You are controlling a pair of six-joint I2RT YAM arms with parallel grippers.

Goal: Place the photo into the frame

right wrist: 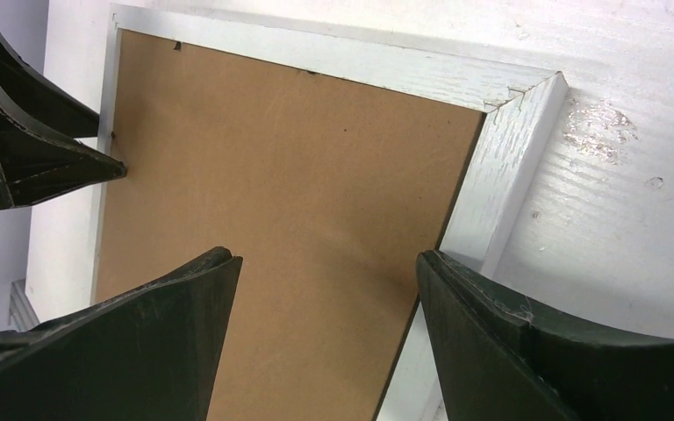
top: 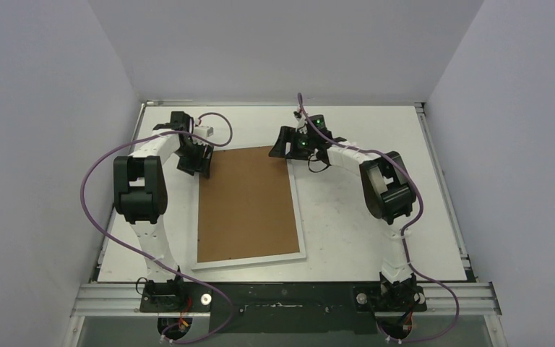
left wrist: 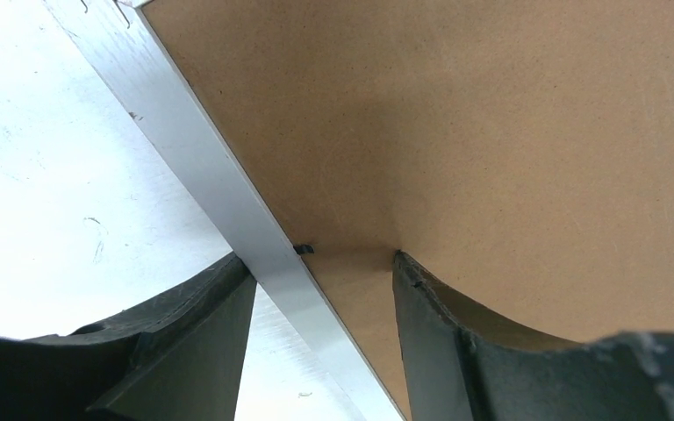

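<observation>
The frame lies face down on the table, its brown backing board facing up. The photo is hidden from every view. My left gripper is open at the frame's far left edge. It straddles the white rail, one finger over the table and the other over the board, beside a small black tab. My right gripper is open at the far right corner. Its gap spans the board and the right rail. Nothing is held.
The white table is walled on three sides by grey panels. Both arm bases sit on the black rail at the near edge. Purple cables loop beside each arm. In the right wrist view the left gripper's fingers show at the frame's opposite edge.
</observation>
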